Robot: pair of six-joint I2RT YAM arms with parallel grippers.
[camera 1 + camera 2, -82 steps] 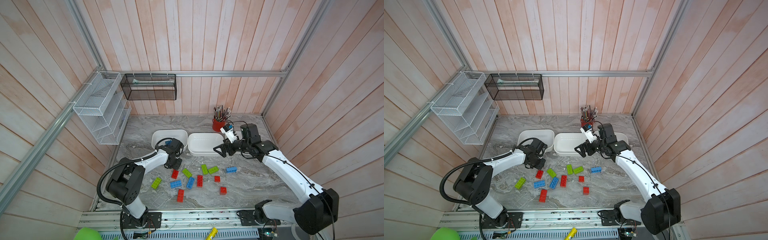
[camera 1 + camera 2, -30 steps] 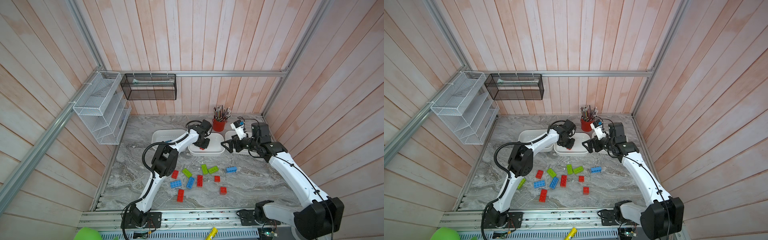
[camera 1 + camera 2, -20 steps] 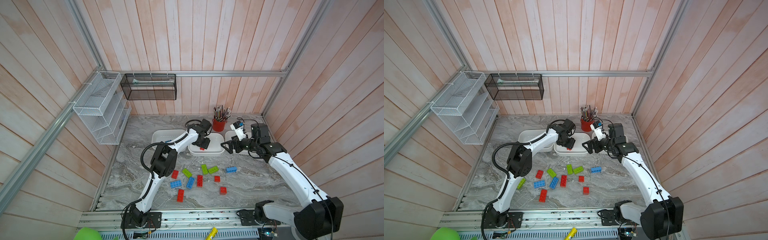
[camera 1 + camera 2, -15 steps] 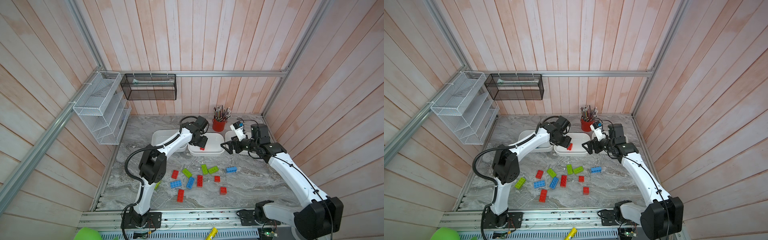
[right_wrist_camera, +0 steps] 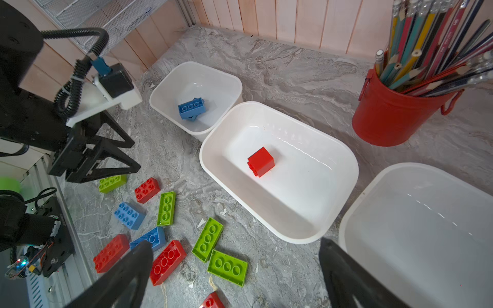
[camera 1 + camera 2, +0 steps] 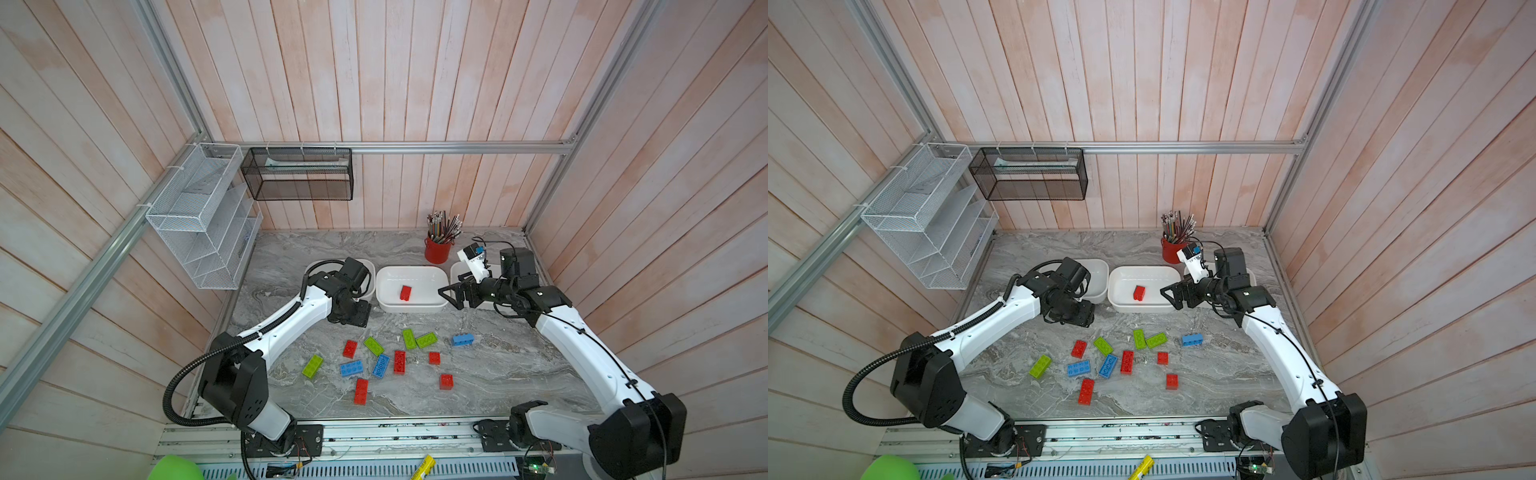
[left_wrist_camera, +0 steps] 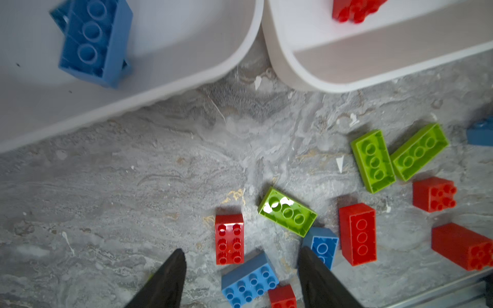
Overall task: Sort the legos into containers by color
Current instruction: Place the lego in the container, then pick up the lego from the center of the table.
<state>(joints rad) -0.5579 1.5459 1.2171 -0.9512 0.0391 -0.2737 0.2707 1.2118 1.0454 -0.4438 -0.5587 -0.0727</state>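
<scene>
Pulled back from the middle tub (image 6: 424, 277), the left gripper (image 7: 242, 253) now hangs low over the table (image 6: 498, 374), its black jaws partly apart with nothing between them. The right gripper (image 6: 448, 298) has hardly shifted.

Nearest, a dozen loose legos (image 6: 399, 361) lie scattered on the grey veined marble. They are hard, glossy, studded blocks: five red, four lime green and three blue. Most are oblong, and several lie upside down, showing round hollow tubes.

Beyond them, three smooth white tubs with rounded corners stand in a row. The left tub (image 5: 208, 77) holds blue bricks (image 5: 191, 108), one lying on another. The middle tub holds one short red brick (image 6: 405, 292), tipped on its side. At the middle tub's right end, just before the right tub (image 5: 426, 226), the right gripper hovers with its jaws spread wide and empty.

Farther back stands a red pail-shaped pencil cup (image 6: 437, 251), and wire mesh baskets (image 6: 199, 220) hang on the wall.
</scene>
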